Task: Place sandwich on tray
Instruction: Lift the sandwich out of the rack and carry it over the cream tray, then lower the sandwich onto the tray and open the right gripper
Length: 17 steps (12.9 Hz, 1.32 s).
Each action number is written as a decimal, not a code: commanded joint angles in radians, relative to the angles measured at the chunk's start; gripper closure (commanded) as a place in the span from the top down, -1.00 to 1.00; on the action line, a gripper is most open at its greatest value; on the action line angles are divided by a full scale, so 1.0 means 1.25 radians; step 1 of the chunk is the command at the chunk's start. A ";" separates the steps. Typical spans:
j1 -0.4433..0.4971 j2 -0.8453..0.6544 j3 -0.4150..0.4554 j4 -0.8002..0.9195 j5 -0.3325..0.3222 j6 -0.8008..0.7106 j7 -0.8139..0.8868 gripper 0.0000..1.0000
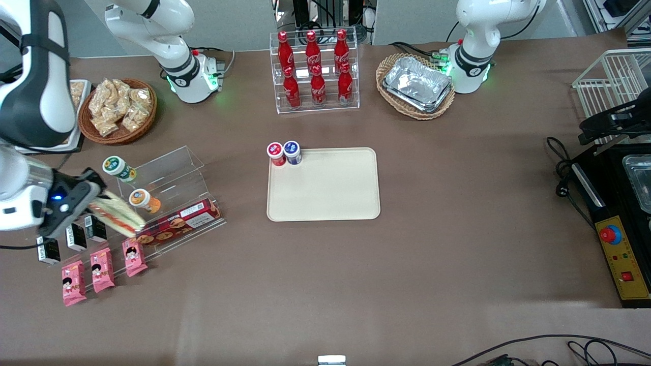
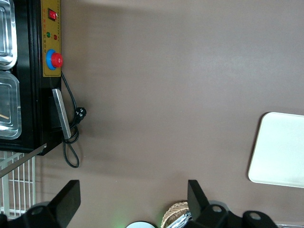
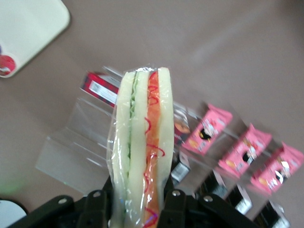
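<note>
My right gripper (image 1: 96, 201) hangs above the clear acrylic snack stand (image 1: 168, 188) at the working arm's end of the table, shut on the sandwich (image 1: 119, 216). The sandwich (image 3: 140, 147) is a clear-wrapped wedge of pale bread with an orange-red filling stripe and a thin green layer, pinched between the black fingers (image 3: 97, 209) and lifted off the stand. The cream-beige tray (image 1: 330, 193) lies flat in the middle of the table, well away from the gripper toward the parked arm. One rounded corner of the tray (image 3: 33, 23) shows in the right wrist view.
Red and blue capped cups (image 1: 285, 152) stand at a tray corner. The stand holds two small cups (image 1: 132, 185) and a cookie box (image 1: 180, 223). Pink snack packets (image 1: 101, 267) and black cartons (image 1: 76, 236) lie nearer the front camera. Cola bottle rack (image 1: 315, 71), snack basket (image 1: 119, 109), foil trays (image 1: 417, 84) farther away.
</note>
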<state>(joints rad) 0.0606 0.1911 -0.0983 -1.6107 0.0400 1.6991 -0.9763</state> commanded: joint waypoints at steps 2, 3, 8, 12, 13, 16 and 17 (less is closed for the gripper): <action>0.029 0.063 0.098 0.049 0.045 0.003 0.018 -0.21; 0.056 0.086 0.112 0.072 0.044 0.011 0.051 -0.21; 0.260 0.159 0.113 0.095 0.014 0.114 0.178 -0.18; 0.366 0.235 0.114 0.095 -0.028 0.187 0.210 -0.19; 0.388 0.251 0.114 0.095 -0.050 0.195 0.208 -0.19; 0.430 0.286 0.114 0.095 -0.070 0.210 0.212 -0.19; 0.446 0.300 0.113 0.095 -0.071 0.231 0.213 -0.19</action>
<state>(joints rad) 0.5806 0.5123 0.0508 -1.5331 -0.0284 1.9562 -0.7212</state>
